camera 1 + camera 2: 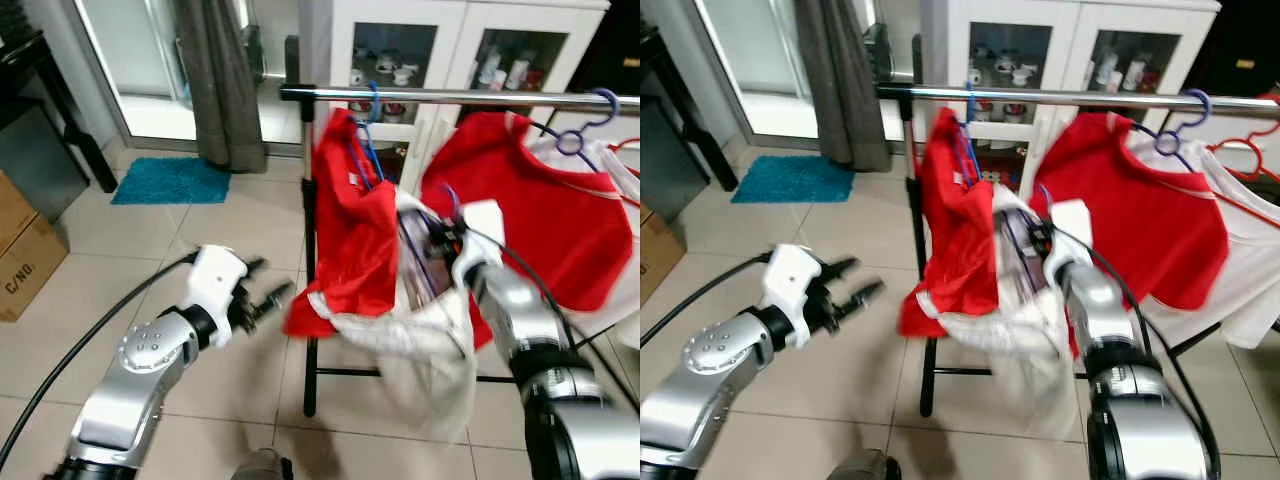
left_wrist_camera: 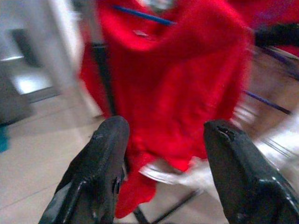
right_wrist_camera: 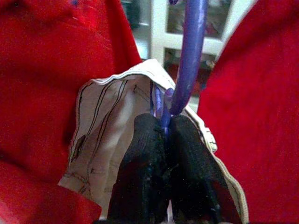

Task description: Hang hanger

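The right pincer [image 3: 166,140] was clamped on a purple hanger [image 3: 189,60] carrying a white garment [image 1: 425,340], held below the metal rail [image 1: 450,97] between two red shirts: one [image 1: 350,230] near the rail's left end, another [image 1: 560,220] toward its right. The left pincer [image 1: 268,290] hovered spread wide above the tiled floor [image 1: 200,240], just left of the rack's post [image 1: 308,330]. A white cabinet [image 1: 450,40] stood behind.
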{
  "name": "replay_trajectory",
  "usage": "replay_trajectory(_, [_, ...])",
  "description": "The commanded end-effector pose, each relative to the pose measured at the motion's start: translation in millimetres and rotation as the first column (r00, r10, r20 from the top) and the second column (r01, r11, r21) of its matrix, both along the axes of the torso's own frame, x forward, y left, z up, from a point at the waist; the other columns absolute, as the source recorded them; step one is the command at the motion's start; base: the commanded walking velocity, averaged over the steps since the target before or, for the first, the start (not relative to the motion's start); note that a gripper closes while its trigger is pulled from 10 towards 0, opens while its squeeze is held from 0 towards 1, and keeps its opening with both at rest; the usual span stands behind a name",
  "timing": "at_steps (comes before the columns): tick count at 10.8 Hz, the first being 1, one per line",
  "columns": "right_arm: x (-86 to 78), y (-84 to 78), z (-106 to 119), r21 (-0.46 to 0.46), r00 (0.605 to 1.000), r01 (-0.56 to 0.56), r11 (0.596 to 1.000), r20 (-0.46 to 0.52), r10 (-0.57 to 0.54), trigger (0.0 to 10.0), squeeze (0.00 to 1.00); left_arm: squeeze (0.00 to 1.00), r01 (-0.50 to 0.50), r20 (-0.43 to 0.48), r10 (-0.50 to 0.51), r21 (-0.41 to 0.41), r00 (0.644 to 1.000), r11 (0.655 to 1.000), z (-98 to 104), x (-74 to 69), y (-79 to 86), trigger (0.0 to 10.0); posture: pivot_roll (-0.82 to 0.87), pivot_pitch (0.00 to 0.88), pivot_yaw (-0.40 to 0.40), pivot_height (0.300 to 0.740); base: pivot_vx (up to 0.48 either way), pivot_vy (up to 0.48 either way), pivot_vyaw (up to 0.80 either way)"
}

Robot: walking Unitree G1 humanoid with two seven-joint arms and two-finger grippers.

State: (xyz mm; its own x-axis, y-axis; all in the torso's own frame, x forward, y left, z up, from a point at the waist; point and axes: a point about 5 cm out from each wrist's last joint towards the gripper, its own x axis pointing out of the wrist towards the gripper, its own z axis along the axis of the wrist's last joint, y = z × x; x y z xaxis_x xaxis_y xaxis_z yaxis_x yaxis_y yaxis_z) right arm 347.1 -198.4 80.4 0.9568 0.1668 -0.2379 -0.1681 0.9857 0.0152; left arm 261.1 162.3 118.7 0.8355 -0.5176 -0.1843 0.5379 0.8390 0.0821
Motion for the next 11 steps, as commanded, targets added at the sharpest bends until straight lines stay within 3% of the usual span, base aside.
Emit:
replay_trajectory(1, [4.2,-5.6,14.0,0.048,0.997,0.053,0.997,0.062,-0.055,10.0,0.00,0.00,-0.084,0.016,0.083,0.004,0.996,0.996,-1.8,2.7,7.9,10.0,0.12,0.000,-0.036,0.740,0.000,0.000,0.00])
replay_trajectory(3, [-2.4,-6.3,9.1,0.102,0.993,0.094,0.990,0.067,-0.101,10.0,0.00,0.00,-0.148,0.019,0.148,-0.015,0.989,0.989,-4.3,6.1,9.9,10.0,0.11,0.000,-0.052,0.740,0.000,-0.480,0.00])
replay_trajectory(5, [-22.8,2.4,7.7,0.125,0.991,0.051,0.991,0.116,-0.066,10.0,0.00,0.00,-0.183,0.017,0.183,0.010,0.983,0.983,-17.6,0.3,12.1,10.0,0.09,0.000,-0.053,0.740,0.000,-0.480,0.00])
replay_trajectory(8, [-38.9,16.6,3.9,0.093,0.994,-0.014,0.996,0.108,0.004,10.0,0.00,0.00,-0.202,0.018,0.202,0.006,0.979,0.979,-24.8,-3.6,8.7,10.0,0.09,0.000,-0.055,0.740,0.000,0.000,0.00])
replay_trajectory(11, [-53.2,28.2,0.2,0.144,0.997,-0.005,0.990,0.072,-0.006,10.0,0.00,0.00,-0.204,0.037,0.205,-0.029,0.978,0.978,-25.1,-4.9,3.2,10.0,0.09,0.000,-0.059,0.740,0.097,0.000,0.00])
